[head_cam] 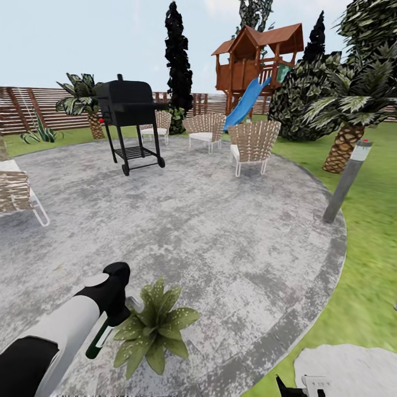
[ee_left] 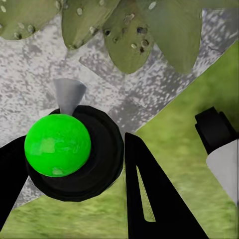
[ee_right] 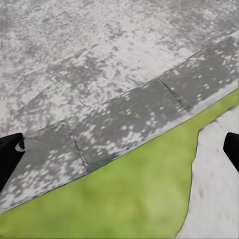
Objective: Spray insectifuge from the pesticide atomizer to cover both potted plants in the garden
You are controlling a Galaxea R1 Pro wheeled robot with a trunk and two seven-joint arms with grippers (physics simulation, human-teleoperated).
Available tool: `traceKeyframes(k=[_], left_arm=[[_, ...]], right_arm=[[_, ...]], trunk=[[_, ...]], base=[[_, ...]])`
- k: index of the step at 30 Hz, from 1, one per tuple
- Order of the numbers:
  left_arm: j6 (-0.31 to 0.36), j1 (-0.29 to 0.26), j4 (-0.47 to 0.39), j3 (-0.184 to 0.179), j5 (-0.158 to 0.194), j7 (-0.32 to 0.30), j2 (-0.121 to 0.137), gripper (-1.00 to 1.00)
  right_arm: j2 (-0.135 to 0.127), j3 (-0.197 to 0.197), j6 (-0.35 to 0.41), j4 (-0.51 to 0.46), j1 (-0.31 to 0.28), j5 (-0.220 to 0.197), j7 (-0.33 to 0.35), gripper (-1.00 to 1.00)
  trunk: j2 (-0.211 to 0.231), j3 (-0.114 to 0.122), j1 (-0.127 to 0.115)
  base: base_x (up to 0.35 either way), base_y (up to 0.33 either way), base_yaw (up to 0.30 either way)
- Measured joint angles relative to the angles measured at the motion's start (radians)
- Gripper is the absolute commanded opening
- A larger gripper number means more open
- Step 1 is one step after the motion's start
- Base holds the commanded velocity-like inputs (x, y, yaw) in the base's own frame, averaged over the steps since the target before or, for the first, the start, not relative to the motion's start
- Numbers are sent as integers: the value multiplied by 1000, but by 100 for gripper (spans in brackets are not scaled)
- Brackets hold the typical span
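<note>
Atomizer [head_cam: 102, 337] sits clamped in left tool [head_cam: 113, 320], beside potted plant [head_cam: 154, 325].

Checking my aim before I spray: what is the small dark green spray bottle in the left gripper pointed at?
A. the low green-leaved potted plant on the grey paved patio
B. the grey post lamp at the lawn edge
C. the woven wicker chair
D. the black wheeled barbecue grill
A: in the head view the left gripper holds the dark green spray bottle right beside the low green-leaved potted plant, and the left wrist view looks onto its leaves.
</note>
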Motion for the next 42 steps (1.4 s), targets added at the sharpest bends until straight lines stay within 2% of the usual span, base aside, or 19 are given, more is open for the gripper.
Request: traceKeyframes(k=[6,17,27,35,42], left_arm=[[-2,6,0,-1,-2,3,-9,-100],[-3,8,0,4,-1,7,-6,-100],[-3,9,1,7,-1,9,-6,-100],[-3,12,2,6,0,6,-9,-100],[-3,13,3,8,6,4,-32,-100]], right_arm=[[0,0,0,0,0,0,0,100],[0,0,0,0,0,0,0,100],[0,0,0,0,0,0,0,100],[0,0,0,0,0,0,0,100],[0,0,0,0,0,1,0,100]], trunk=[[0,0,0],[0,0,0],[0,0,0],[0,0,0],[0,0,0]], base=[[-38,-34,102],[-235,-160,9],[-296,-36,252],[-17,0,70],[0,0,0]])
